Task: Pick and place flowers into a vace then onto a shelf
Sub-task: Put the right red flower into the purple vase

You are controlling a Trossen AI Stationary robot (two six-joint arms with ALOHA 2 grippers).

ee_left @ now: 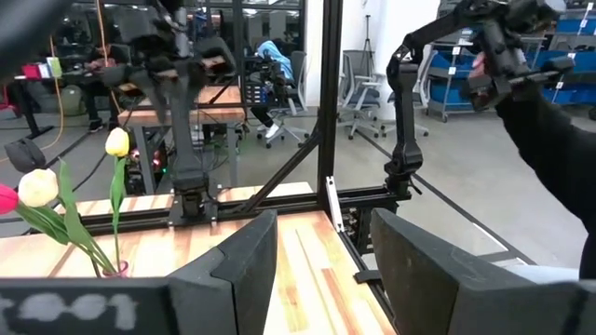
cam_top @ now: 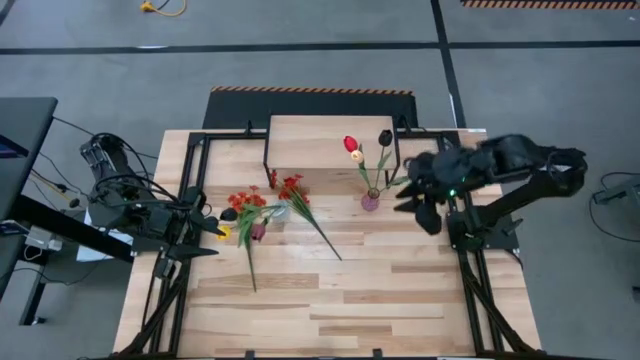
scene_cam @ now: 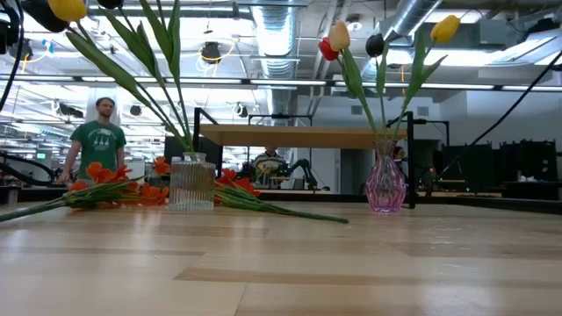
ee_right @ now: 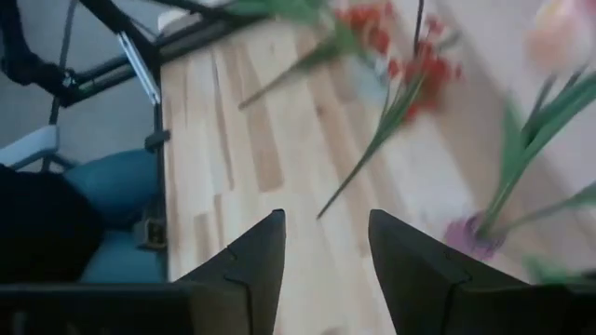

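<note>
From where I stand, the nearest loose flower stem (cam_top: 318,234) lies on the table (cam_top: 400,300), its long axis slanting from the red blossoms toward the near right. The right pincer (cam_top: 425,205) hovers just beside the pink vase (cam_top: 370,202), fingers spread with nothing between them, and I judge it nearer to that stem than the left pincer (cam_top: 205,225), which waits spread and empty at the table's left edge. I count two vases: the pink one holding four tulips, and a clear ribbed vase (scene_cam: 192,183) with more stems. Behind stands one shelf (cam_top: 330,140), bare.
</note>
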